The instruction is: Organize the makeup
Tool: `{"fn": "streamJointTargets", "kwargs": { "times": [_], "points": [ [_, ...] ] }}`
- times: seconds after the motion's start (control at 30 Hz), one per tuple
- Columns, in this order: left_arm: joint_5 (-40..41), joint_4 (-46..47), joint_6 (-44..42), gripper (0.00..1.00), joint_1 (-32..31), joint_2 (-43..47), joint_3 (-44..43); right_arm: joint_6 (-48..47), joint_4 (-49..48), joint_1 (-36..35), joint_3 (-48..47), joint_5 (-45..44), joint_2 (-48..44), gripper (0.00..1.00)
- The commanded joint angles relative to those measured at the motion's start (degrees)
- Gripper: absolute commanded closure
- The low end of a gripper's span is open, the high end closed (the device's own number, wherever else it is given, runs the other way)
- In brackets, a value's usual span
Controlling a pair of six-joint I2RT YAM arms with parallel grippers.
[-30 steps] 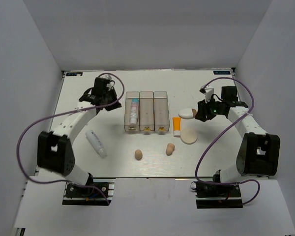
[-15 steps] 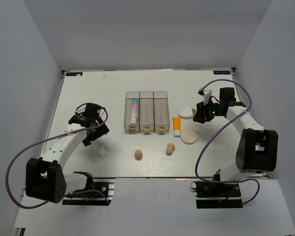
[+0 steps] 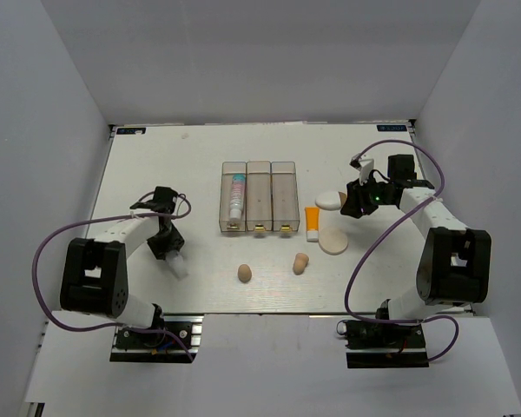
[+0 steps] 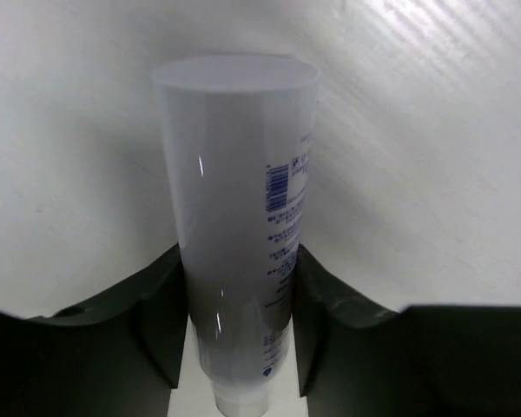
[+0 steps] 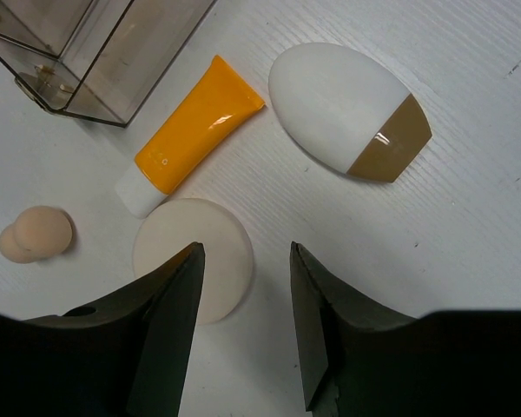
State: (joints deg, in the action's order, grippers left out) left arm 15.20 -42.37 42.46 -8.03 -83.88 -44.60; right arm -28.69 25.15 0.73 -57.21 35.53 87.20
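Left end effector [image 4: 236,287], back from the bins [image 3: 259,195], now pinches the next tube [image 4: 234,156]; right end effector [image 5: 246,261] hovers spread over puff [image 5: 204,243].

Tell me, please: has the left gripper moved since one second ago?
Yes. The left gripper went from the far-left corner of the bins toward the near edge and leftward, and is now shut on the tube.

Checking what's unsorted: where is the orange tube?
In the top view the orange tube lies right of centre, between the rightmost bin and the round puff.
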Motion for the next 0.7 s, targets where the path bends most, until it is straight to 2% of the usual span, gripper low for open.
{"fn": "streamJointTargets", "kwargs": {
  "times": [0.0,0.03,0.1,0.17,0.23,0.33,0.47,0.67],
  "points": [
    [-1.7,3.3,-2.3,0.51,0.4,1.0,-0.4,0.0,-0.5,0.2,-0.3,0.2,-1.7,0.5],
    [-3.1,4.0,-2.9,0.64,0.4,2.1,-1.2,-0.1,-0.5,0.1,-0.3,0.2,-1.7,0.5],
    [-4.6,4.7,-5.2,0.72,-0.4,3.9,-2.9,-0.2,-0.4,0.1,-0.2,0.1,-1.6,0.51],
    [-9.4,6.6,-8.6,0.81,-0.9,7.0,-5.6,-0.3,-0.4,0.2,-0.2,0.3,-1.6,0.54],
    [-15.1,10.3,-10.4,0.85,-0.9,8.4,-7.7,-0.3,-0.4,0.1,-0.1,0.9,-1.4,0.59],
    [-22.5,15.0,-13.1,0.87,-1.5,9.6,-9.8,-0.1,-0.4,0.1,-0.4,1.5,-0.8,0.63],
    [-34.0,20.4,-16.0,0.88,-2.0,5.0,-15.2,-0.1,-0.3,0.0,-1.1,1.8,-0.1,0.64],
    [-39.0,25.6,-16.3,0.86,-3.7,-4.4,-23.2,0.3,-0.1,-0.2,-1.6,1.8,-0.1,0.62]
  ]
}}
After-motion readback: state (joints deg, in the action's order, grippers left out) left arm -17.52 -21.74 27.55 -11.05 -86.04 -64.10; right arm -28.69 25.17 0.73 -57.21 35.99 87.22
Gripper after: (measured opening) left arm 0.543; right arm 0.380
